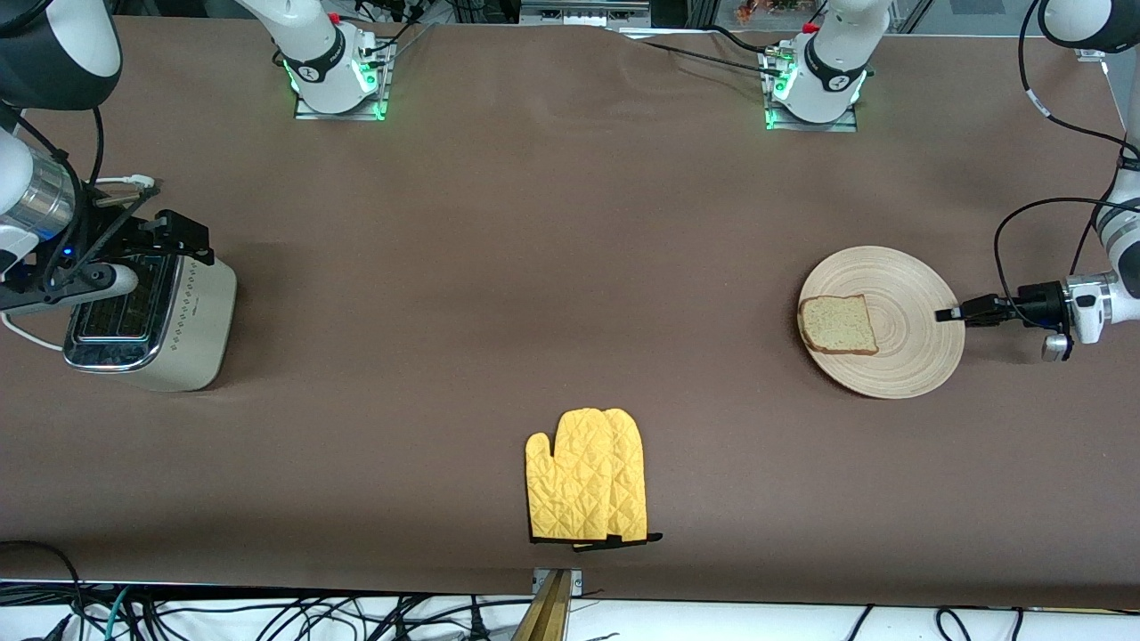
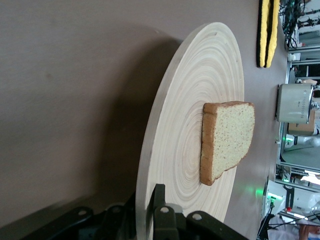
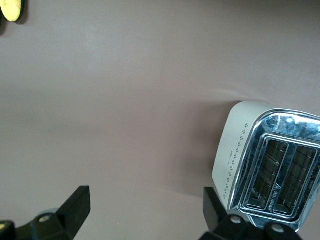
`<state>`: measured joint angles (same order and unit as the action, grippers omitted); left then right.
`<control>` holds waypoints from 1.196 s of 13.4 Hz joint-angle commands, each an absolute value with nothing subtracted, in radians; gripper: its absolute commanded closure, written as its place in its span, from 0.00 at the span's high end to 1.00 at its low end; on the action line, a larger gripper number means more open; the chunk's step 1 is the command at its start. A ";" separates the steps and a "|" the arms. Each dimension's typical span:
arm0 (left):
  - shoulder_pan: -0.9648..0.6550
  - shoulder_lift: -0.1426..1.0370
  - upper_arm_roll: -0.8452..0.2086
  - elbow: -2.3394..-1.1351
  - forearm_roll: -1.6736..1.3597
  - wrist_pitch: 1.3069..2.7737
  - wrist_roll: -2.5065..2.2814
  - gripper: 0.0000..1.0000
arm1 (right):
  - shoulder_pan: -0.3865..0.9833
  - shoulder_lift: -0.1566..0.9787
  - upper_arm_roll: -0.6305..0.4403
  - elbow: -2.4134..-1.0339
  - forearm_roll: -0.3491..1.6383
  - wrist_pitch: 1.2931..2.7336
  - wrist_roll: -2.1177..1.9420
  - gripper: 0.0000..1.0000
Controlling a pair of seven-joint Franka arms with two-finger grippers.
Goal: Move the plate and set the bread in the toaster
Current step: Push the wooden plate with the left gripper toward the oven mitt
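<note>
Currently, op, you have the left gripper (image 1: 946,314) clamped on the rim of the wooden plate (image 1: 908,356), at the edge toward the left arm's end of the table. Its wrist view confirms it: black fingers (image 2: 159,200) pinch the rim, one above and one below the wood. The plate (image 2: 200,100) lies flat on the brown table cover (image 1: 534,267).

The bread slice (image 1: 837,324) lies flat on the plate, off-centre, toward the rim that faces the right arm's end. Speckled tan crumb and dark crust show in the left wrist view (image 2: 227,140). It is well apart from the gripper.

The right gripper (image 1: 169,233) hangs over the toaster (image 1: 169,329) at the right arm's end of the table, jaws spread wide, holding nothing. In its wrist view both fingers (image 3: 75,205) stand well apart, w/ the toaster (image 3: 235,150) by one of them. Chrome top and two slots are visible; slots look empty. Diamond pattern shows on the cream side panel. A white cord (image 1: 27,334) runs from the toaster.

The yellow oven mitt (image 1: 588,476) lies flat near the table edge closest to the front cam, roughly midway btwn toaster and plate, well apart from both. Nothing touches it.
</note>
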<state>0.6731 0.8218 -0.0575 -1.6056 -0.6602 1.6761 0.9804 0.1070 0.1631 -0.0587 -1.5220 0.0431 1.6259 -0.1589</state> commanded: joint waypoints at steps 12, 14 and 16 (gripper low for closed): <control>0.338 0.831 -0.293 -1.631 -0.918 1.661 0.796 0.00 | 0.095 0.152 -0.052 -1.537 0.051 1.632 -0.167 1.00; 0.267 0.824 -0.293 -1.644 -0.953 1.765 0.738 0.00 | 0.094 0.155 -0.054 -1.537 0.049 1.632 -0.167 1.00; 0.230 0.827 -0.293 -1.647 -0.953 1.814 0.733 0.00 | 0.094 0.155 -0.054 -1.537 0.049 1.631 -0.167 1.00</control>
<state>0.2440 0.8410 -0.2982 -1.6314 -0.9166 1.8005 0.7451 0.1051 0.1657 -0.0595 -1.5244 0.0431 1.6258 -0.1589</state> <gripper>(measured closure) 0.885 0.000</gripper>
